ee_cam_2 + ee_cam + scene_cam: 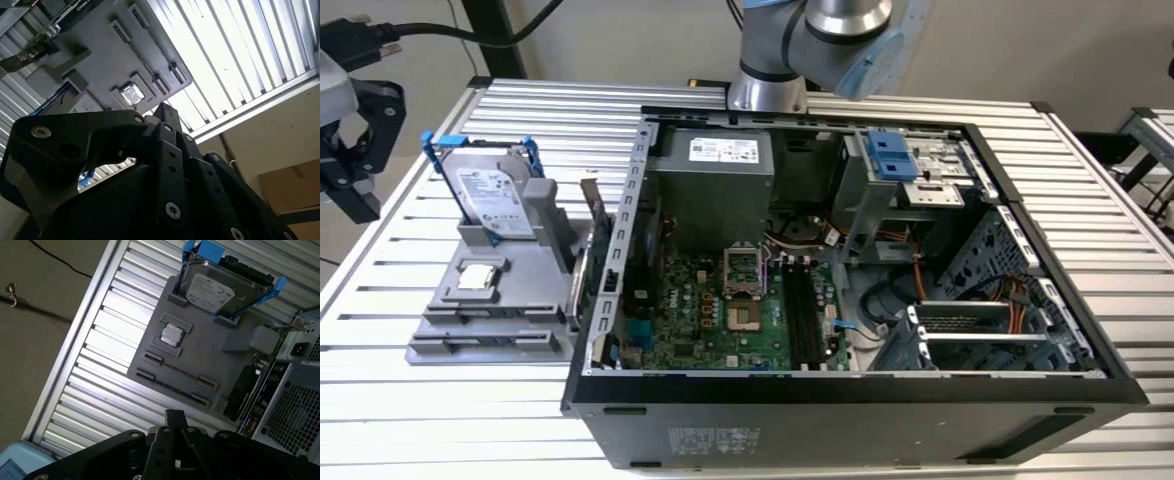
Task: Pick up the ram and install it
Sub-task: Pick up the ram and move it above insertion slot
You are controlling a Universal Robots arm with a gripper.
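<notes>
My gripper (175,418) hovered over the slatted table (100,340), fingers apparently pressed together on nothing. The ram (175,372), if I read it right, was the thin strip in the grey parts holder's (235,372) long slot, ahead of the fingertips. It ran crosswise to them, with the square chip (171,334) just beyond.

The black hand (161,120) looms before a grey holder (100,55) carrying a square silver chip (131,94), on the slatted counter (225,65).
</notes>
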